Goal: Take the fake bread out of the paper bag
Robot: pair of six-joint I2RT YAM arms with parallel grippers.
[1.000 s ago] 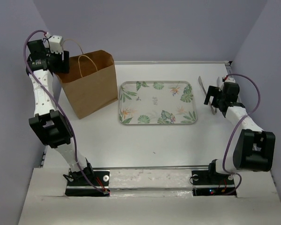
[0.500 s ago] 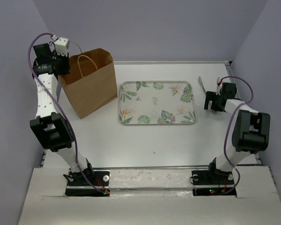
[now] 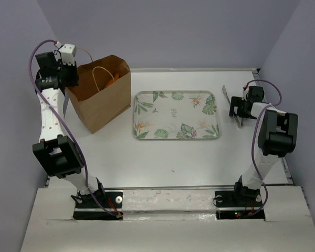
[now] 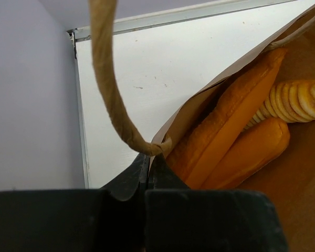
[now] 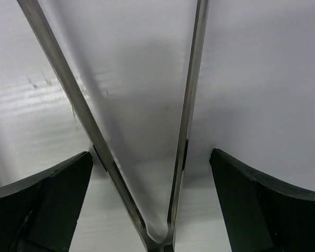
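The left gripper (image 4: 148, 164) has pinched shut on the rim of the paper bag (image 3: 102, 105) at the foot of one loop handle (image 4: 107, 79), pulling the mouth open, and the right arm has folded lower. The single bag stands left of one leaf-patterned tray (image 3: 177, 137). Inside it lie three pieces of fake bread (image 3: 111, 80): a long baguette (image 4: 226, 126), a ridged piece (image 4: 296, 102) and a stubby loaf (image 4: 252, 152). The right gripper (image 5: 151, 168) gapes wide, straddling one pair of tongs (image 5: 191, 94).
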